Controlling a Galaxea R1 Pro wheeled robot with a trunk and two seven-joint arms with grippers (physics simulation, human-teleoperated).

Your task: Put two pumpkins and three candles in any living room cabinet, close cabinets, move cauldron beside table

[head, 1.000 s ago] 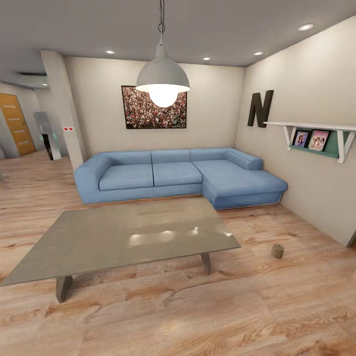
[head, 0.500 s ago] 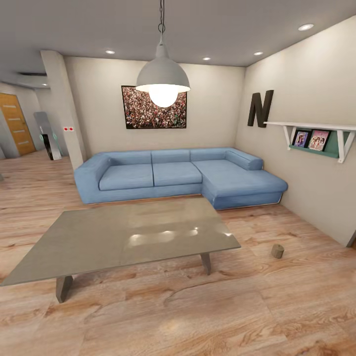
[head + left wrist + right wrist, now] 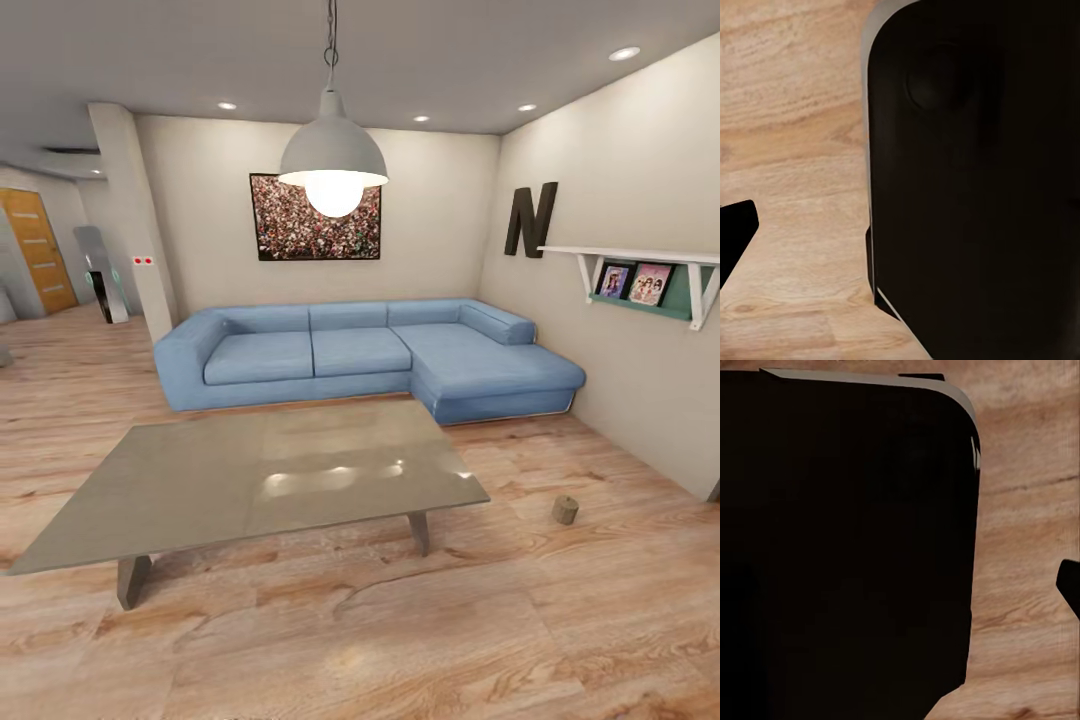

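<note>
Slight camera shift; table point(image 3: 250, 480), sofa point(image 3: 370, 350) ahead.

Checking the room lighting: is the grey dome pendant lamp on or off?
On. The grey dome pendant lamp's bulb glows white, and bright spots reflect on the glossy grey table.

The whole head view slid a little toward the right of the frame, which was the camera turning, not the room's things moving. The hanging lamp point(image 3: 332, 165), the wall picture point(image 3: 315, 217), the blue sofa point(image 3: 360, 355), the table point(image 3: 250, 475) and the small stub on the floor point(image 3: 565, 510) all shifted together by the same slight amount.
</note>
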